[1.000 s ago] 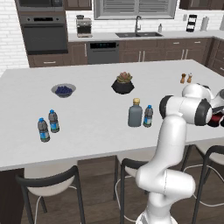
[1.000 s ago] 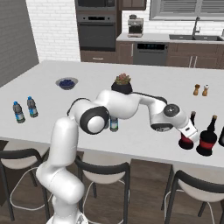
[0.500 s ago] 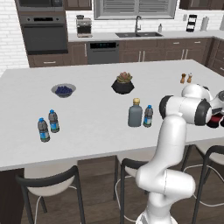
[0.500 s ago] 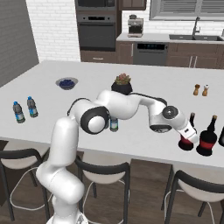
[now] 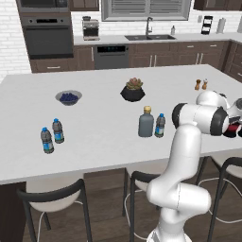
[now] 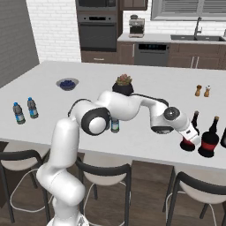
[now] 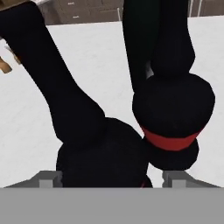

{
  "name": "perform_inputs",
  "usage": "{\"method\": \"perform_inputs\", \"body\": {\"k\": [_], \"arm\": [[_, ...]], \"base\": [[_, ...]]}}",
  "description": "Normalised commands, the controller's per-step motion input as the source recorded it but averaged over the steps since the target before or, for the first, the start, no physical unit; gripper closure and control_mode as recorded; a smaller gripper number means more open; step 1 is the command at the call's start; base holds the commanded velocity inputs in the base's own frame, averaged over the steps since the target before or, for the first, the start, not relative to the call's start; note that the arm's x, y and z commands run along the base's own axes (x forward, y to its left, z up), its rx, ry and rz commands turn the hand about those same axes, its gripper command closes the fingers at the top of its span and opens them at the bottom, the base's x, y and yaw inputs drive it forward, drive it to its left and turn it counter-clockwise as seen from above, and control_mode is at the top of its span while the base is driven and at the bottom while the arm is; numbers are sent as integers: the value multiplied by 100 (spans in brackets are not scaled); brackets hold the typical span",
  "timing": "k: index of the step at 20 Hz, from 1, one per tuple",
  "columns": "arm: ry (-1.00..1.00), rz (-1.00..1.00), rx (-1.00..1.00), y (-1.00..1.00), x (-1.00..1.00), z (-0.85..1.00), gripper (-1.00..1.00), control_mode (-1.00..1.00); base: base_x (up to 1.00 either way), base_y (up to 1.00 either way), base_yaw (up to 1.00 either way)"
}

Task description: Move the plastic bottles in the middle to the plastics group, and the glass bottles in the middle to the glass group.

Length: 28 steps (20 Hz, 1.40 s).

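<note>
**Dark red-label bottle at the glass group, gripper around it**

Far left on the white counter (image 6: 66,128) stand two blue-capped water bottles, the plastics group (image 6: 25,110), side by side near the edge. Toward 1 o'clock from them sits one bowl of berries (image 6: 67,83). In the middle, one grey-blue flask (image 5: 146,122) with a tan cap stands upright, one small water bottle (image 5: 160,125) just beside it at 3 o'clock; one potted plant (image 5: 133,90) lies at 11 o'clock from the flask. Two shakers (image 6: 202,91) stand farther right.

At the right end the gripper (image 6: 188,137) is at the dark round-bodied bottle (image 6: 189,135), which stands upright, long axis vertical, just beside another dark red-banded bottle (image 6: 209,139) of the glass group at its 3 o'clock. In the hand view the near bottle (image 7: 100,148) lies between the fingertips (image 7: 47,178); whether they pinch it or have let go cannot be told.

Judged from this, two middle bottles remain, both at 9 o'clock from the gripper, well apart from it.
</note>
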Motion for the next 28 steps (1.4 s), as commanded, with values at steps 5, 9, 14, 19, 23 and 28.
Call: {"method": "perform_inputs", "body": {"k": [5,9,14,19,23,28], "arm": [[0,0,0,0,-1,0,-100,-100],[-8,0,0,0,-12,22,-100,-100],[-11,0,0,5,-27,81,-100,-100],[-7,1,0,39,-36,85,-100,-100],[0,7,-3,76,-56,55,-100,-100],[0,17,-5,93,-66,34,-100,-100]], "base": [[0,0,0],[0,0,0],[0,0,0],[0,0,0],[0,0,0],[0,0,0]]}}
